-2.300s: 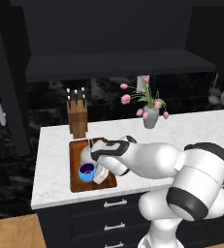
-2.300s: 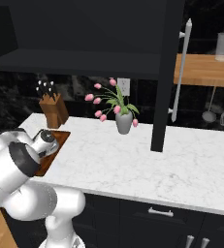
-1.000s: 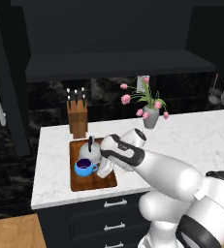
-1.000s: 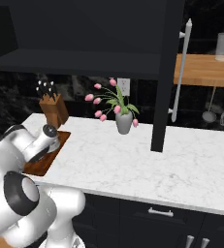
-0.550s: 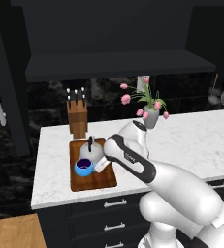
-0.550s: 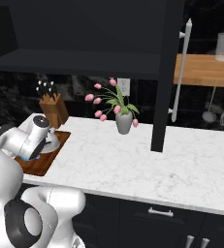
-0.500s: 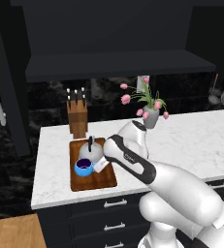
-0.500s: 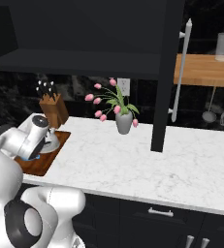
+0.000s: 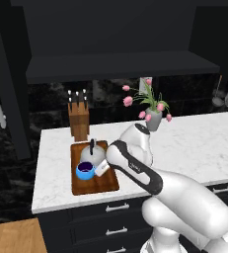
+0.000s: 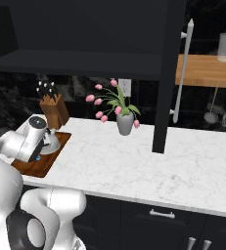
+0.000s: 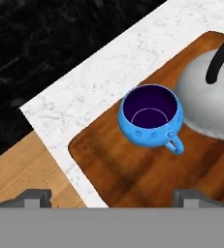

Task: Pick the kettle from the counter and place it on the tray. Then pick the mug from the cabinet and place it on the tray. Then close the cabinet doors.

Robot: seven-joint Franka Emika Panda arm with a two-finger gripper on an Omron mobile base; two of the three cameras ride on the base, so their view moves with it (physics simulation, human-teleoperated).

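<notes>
Since the earlier frame we see the arm lifted clear, end effector (image 11: 111, 198) spread and empty. Mug (image 11: 151, 116) and kettle (image 11: 211, 99) sit on tray (image 11: 133, 164); cabinet doors (image 10: 166, 73) remain open.

Kitchen — marble counter (image 9: 199, 141), knife block (image 9: 79, 120)

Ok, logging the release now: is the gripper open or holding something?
Gripper: open, holding nothing; the mug sits free on the tray.

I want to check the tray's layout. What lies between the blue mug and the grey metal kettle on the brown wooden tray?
Nothing: in the hand view the small blue mug stands beside the grey dome-shaped kettle, with bare wood of the brown tray around them.
</notes>
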